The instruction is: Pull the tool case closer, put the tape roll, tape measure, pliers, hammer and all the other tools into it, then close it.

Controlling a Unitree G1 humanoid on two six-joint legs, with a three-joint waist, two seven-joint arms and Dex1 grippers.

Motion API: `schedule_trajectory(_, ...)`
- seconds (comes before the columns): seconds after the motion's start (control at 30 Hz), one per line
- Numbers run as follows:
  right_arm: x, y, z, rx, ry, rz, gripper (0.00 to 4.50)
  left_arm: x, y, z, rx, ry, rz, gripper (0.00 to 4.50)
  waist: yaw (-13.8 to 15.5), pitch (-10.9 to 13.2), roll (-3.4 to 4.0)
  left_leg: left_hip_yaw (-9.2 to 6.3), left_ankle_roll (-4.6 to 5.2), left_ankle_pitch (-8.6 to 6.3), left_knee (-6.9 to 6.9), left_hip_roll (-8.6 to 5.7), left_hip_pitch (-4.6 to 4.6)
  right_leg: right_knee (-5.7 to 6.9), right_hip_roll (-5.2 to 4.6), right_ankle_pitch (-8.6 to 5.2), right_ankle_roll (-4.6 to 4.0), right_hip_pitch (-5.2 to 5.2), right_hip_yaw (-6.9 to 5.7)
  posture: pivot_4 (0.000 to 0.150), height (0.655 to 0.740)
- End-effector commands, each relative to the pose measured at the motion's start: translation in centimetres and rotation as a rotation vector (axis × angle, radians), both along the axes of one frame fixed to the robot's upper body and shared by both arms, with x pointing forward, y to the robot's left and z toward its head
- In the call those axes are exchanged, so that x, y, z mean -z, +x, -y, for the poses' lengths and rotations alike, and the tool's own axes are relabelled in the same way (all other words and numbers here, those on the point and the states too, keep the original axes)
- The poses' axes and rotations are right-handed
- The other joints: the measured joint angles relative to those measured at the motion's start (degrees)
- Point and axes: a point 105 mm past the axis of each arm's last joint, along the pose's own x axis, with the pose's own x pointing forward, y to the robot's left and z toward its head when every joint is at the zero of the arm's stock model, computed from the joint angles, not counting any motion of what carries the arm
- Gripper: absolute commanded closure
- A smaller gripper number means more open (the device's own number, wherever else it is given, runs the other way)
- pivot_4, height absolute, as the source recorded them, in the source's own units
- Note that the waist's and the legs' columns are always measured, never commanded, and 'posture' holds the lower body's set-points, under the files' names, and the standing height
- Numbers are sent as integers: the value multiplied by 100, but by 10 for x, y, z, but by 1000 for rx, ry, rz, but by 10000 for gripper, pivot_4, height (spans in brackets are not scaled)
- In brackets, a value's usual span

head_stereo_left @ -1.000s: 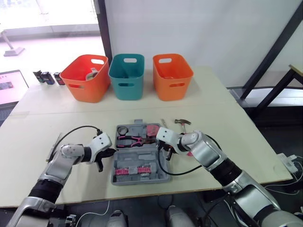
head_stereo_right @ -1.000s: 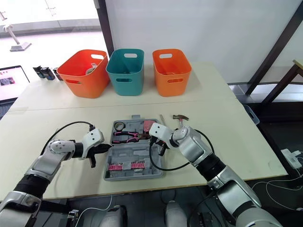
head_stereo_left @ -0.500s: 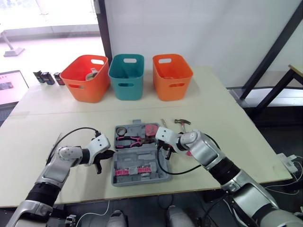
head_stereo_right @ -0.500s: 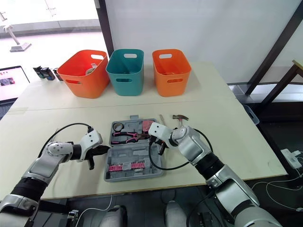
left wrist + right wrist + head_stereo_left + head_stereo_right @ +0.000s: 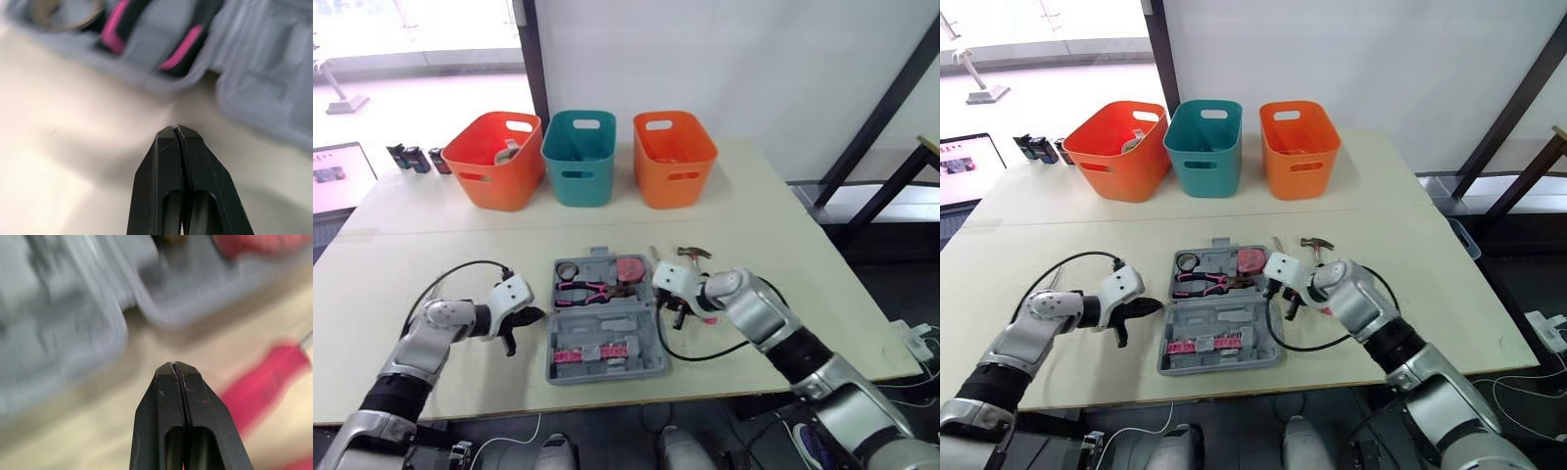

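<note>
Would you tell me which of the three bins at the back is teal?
The middle bin; the left bin and right bin are orange.

Wrist views: case (image 5: 259, 88) and pliers (image 5: 114, 30) blurred; a red handle (image 5: 259, 396) blurred, its tool unidentifiable. Head views: hammer (image 5: 691, 254) handle hidden behind right gripper (image 5: 676, 317); pink items (image 5: 592, 352) in case and grey object (image 5: 506, 151) in left basket (image 5: 480, 181) too small to identify; laptop (image 5: 337, 176) cut off at left edge.

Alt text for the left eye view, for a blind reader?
An open grey tool case lies on a table, between shut left end effector and shut right end effector. A hammer lies right of it; three bins stand behind.
</note>
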Motion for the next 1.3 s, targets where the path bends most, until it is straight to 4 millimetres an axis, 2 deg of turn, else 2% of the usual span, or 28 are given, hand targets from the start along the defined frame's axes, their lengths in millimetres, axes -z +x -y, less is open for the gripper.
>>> schedule_trajectory(0.03,-40,-4,13,-34,135,117,45000,-39,-3,-30,-69,-72,78,44691,-1,3,0,0,0,0,-3,0,-2,0,-1,3,8,-4,0,1500,7400)
schedule_trajectory(0.07,-51,-9,20,-45,170,149,45000,-49,-8,-41,-93,-95,90,44691,-6,9,-4,0,0,0,-6,0,-4,0,-1,4,14,-8,0,1500,7400)
schedule_trajectory(0.1,-63,-15,35,-19,228,178,42518,-61,-16,-58,-128,-120,100,44951,-15,10,-3,0,0,0,-15,0,-8,0,-1,3,22,-13,0,1500,7400)
schedule_trajectory(0.17,-75,-24,54,17,282,215,36411,-74,-29,-75,-162,-140,114,45000,-20,13,-5,1,1,-1,-24,1,-6,0,-1,-1,30,-16,0,1500,7400)
schedule_trajectory(0.2,-80,-29,64,35,321,219,31767,-79,-35,-86,-193,-139,122,42360,-14,14,-3,2,2,-2,-29,1,-2,-1,-3,-5,32,-14,0,1500,7400)
schedule_trajectory(0.27,-89,-40,91,80,372,236,21484,-83,-51,-119,-296,-116,117,35625,-9,16,-1,3,3,-3,-33,0,-2,-5,-5,-16,14,-15,-1,1500,7400)
schedule_trajectory(0.3,-92,-45,101,94,384,243,16037,-84,-58,-130,-331,-104,114,30766,-9,17,-3,5,3,-3,-33,0,0,-6,-6,-18,12,-12,-1,1500,7400)
schedule_trajectory(0.37,-98,-59,134,149,422,253,5752,-86,-79,-165,-466,-103,115,20657,-11,22,-3,8,3,-4,-30,0,0,-10,-11,-27,-7,-12,-1,1500,7400)
schedule_trajectory(0.4,-99,-66,145,161,424,256,1338,-86,-88,-177,-514,-95,118,16068,-12,23,-6,11,2,-4,-28,-1,0,-11,-14,-27,-9,-12,0,1500,7400)
schedule_trajectory(0.43,-100,-70,151,165,423,257,0,-86,-93,-185,-542,-89,120,11133,-13,26,-10,13,2,-4,-26,-1,0,-13,-15,-27,-9,-11,0,1500,7400)
schedule_trajectory(0.47,-99,-74,159,187,428,254,0,-84,-100,-193,-577,-79,118,4878,-15,28,-11,14,2,-4,-24,-1,1,-15,-17,-27,-10,-10,0,1500,7400)
schedule_trajectory(0.5,-94,-79,170,213,408,239,0,-80,-109,-204,-625,-73,117,615,-18,29,-13,15,1,-5,-23,-1,2,-15,-18,-25,-14,-11,0,1500,7400)
schedule_trajectory(0.6,-81,-90,187,254,380,207,0,-70,-126,-221,-703,-54,112,615,-26,39,-29,14,-1,-5,-17,0,21,-16,-17,-19,-22,-18,-1,1500,7400)
schedule_trajectory(0.8,-73,-91,183,259,402,206,0,-62,-135,-221,-715,-61,103,615,-30,53,-41,32,-20,-15,-6,-1,40,-30,-35,-2,-52,-14,0,1500,7400)
schedule_trajectory(1.17,-84,-88,167,255,454,233,0,-56,-127,-214,-722,-87,121,615,-18,54,-41,34,-6,-6,-38,0,37,-27,-30,-5,-47,-13,0,1500,7400)
schedule_trajectory(1.3,-98,-84,153,236,520,261,0,-55,-111,-212,-794,-88,184,615,-18,54,-43,34,-6,-6,-34,1,37,-24,-28,-4,-47,-9,0,1500,7400)
